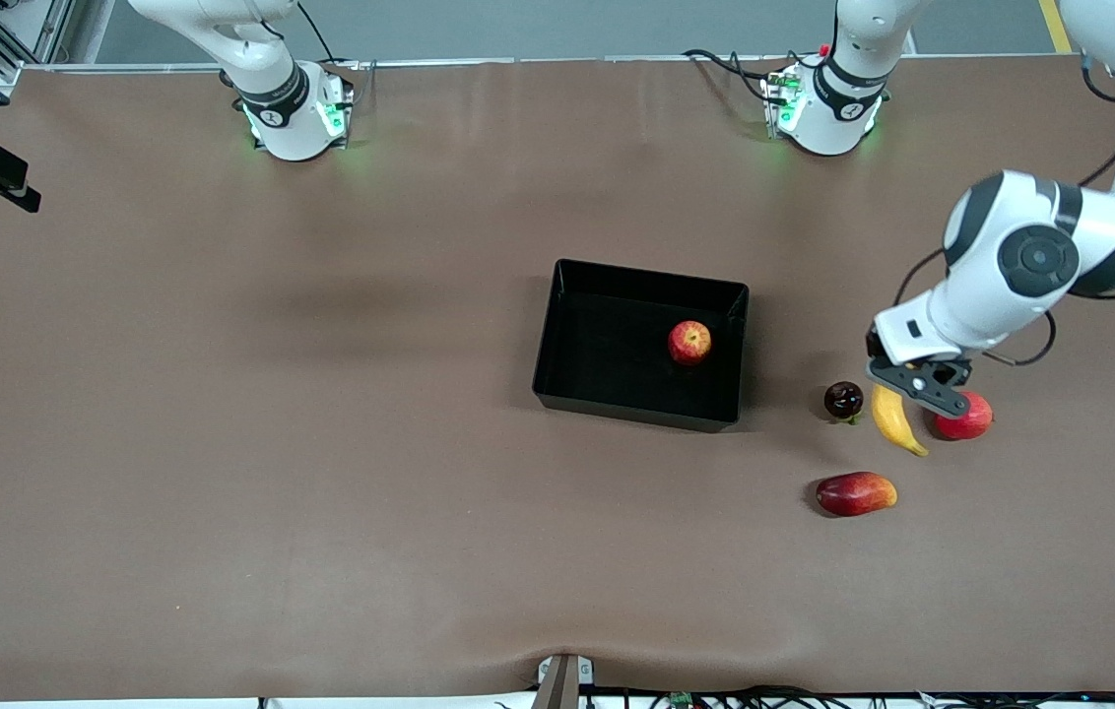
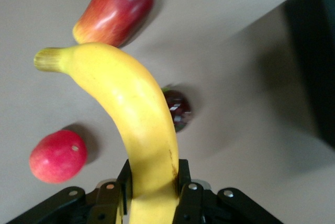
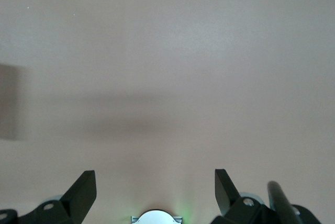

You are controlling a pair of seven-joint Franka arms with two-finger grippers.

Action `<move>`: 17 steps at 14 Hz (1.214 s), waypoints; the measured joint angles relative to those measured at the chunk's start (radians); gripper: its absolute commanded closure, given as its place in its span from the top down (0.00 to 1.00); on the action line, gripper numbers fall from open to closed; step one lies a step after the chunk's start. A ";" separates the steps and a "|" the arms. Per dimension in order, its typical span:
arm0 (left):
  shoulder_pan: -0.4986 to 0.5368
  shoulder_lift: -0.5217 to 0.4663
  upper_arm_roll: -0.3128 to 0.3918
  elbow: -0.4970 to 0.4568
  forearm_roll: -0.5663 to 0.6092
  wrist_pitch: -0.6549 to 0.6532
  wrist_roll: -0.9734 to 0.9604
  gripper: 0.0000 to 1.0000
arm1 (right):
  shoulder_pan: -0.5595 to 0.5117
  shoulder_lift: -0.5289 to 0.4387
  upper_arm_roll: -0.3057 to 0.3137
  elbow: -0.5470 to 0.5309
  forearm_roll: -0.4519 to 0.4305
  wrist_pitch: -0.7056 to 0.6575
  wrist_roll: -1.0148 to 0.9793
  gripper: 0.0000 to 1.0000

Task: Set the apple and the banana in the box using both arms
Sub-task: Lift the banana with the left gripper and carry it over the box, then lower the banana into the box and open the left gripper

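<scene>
The fingers (image 2: 184, 185) of the left gripper (image 2: 152, 192) were clamped on one end of the banana (image 2: 125, 114), so almost the whole length of the fruit stood out free past the pads, with the stem tip far from the grip. In the front view the left gripper (image 1: 912, 386) hung over the table at the left arm's end, with the banana (image 1: 896, 420) between a dark cherry-like fruit (image 1: 843, 400) and a plain pink-red round fruit (image 1: 963, 417); whether the banana was fully off the surface I could not tell. A red-orange mango-like fruit (image 1: 856, 493) lay nearer to the front camera than these. The apple (image 1: 689, 342) sat already inside the box (image 1: 557, 335), near the wall toward the left arm's end, so in my judgement only the banana remained. The main risk was the grip at the end: the long free part could make the banana turn or slide between the pads during the carry, and a smooth curved skin helps this. If it hung low, its tip could strike the dark fruit or catch the near wall of the box. A drop over the apple could also make it roll. The right gripper (image 3: 155, 190) had its fingers wide apart over bare table (image 3: 167, 51) and held nothing; the right arm waited, and its fingers showed at the left edge of the front view.
</scene>
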 measured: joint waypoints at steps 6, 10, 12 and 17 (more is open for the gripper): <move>-0.094 -0.009 -0.174 0.069 -0.038 -0.130 -0.435 0.00 | -0.001 0.000 -0.001 0.000 0.000 -0.001 0.000 1.00; -0.267 0.069 -0.173 0.115 -0.039 -0.130 -0.722 0.00 | 0.000 0.000 -0.001 0.006 0.000 -0.001 0.000 1.00; -0.364 0.124 -0.147 0.149 -0.036 -0.130 -0.842 0.00 | 0.000 0.000 0.000 0.007 0.000 -0.001 0.000 1.00; -0.739 0.224 0.095 0.279 -0.029 -0.128 -1.061 0.00 | 0.000 0.000 -0.001 0.008 -0.001 -0.001 0.000 1.00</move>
